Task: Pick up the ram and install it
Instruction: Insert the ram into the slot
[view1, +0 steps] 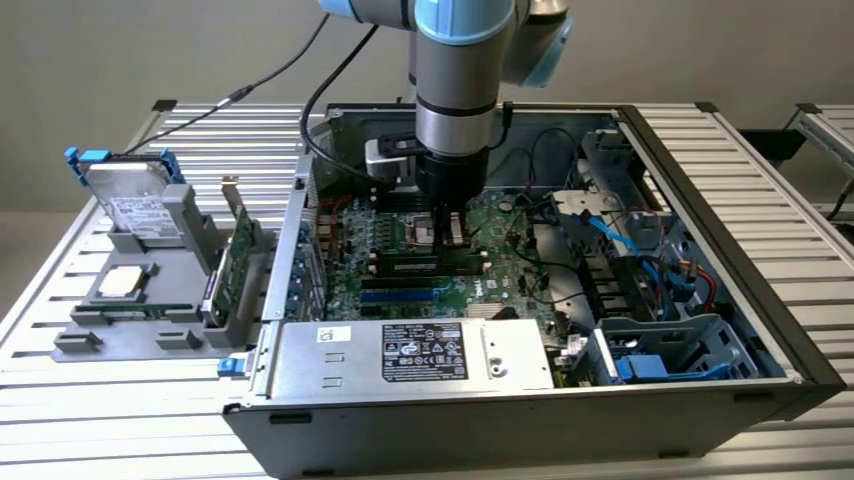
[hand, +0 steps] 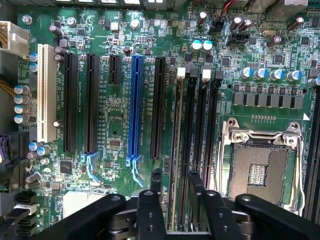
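Observation:
The ram (hand: 175, 150) is a thin green stick seen edge-on, standing in one of the long black memory slots beside the CPU socket (hand: 260, 167). My gripper (hand: 175, 176) hangs right over it with one dark finger (hand: 155, 181) on each side and a small gap between the fingers and the stick, so it is open and grips nothing. In the exterior view the gripper (view1: 450, 236) points straight down into the open computer case (view1: 747, 330), just above the motherboard (view1: 400, 235).
Tall case walls ring the motherboard. A power supply (view1: 414, 355) lies along the near side, and blue cables (view1: 617, 235) and drive cages fill the exterior view's right. Outside the case, on that view's left, a grey holder carries a hard drive (view1: 134, 205) and a green expansion card (view1: 240, 255).

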